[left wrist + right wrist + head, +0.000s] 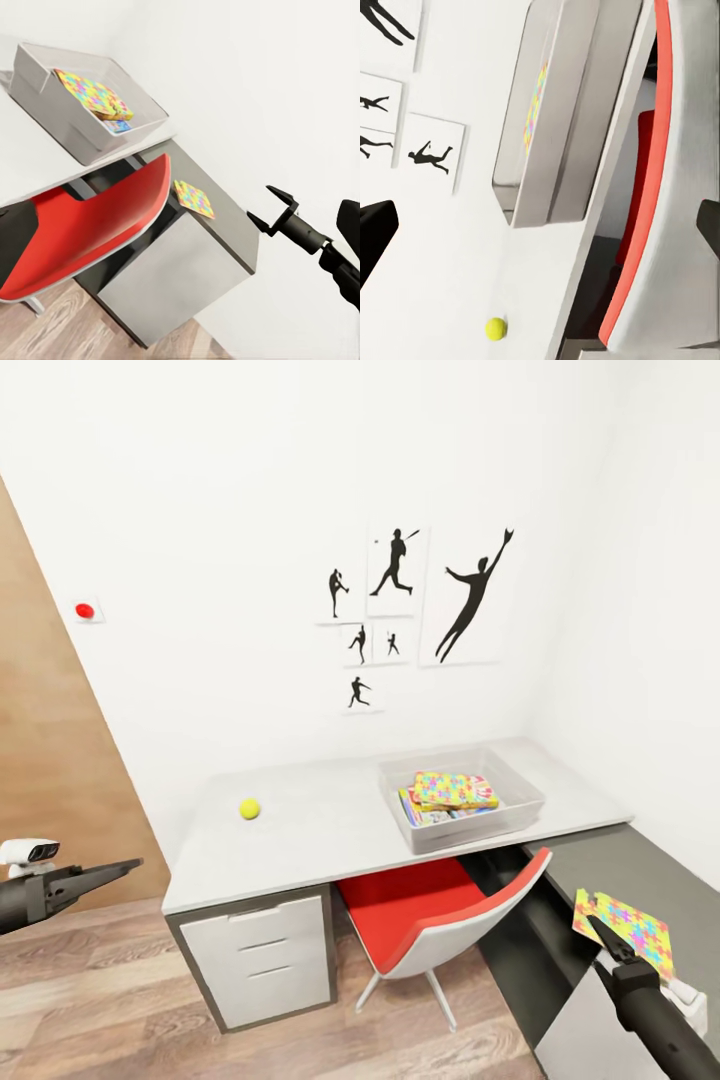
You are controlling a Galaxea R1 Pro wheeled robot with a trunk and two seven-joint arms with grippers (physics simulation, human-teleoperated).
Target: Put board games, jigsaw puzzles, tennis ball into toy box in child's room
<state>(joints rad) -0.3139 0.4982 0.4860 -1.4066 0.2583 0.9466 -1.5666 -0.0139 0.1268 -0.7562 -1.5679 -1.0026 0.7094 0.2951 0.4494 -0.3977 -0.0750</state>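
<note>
Nearest, the right gripper (600, 928) sits over a jigsaw puzzle (625, 931) lying flat on the table's (330, 830) lower dark section, grip unclear, the left gripper (125, 867) likewise unreadable, while farther back the tennis ball (249, 809) rests left of the toy box (462, 798) holding another puzzle atop board games, labels illegible.

I see a matt pale grey table top (330, 830), a translucent plastic toy box (520, 812), wood-plank flooring (90, 1000), a glossy red chair (440, 920) with a white shell, and a fuzzy-looking matt tennis ball (249, 809).
</note>
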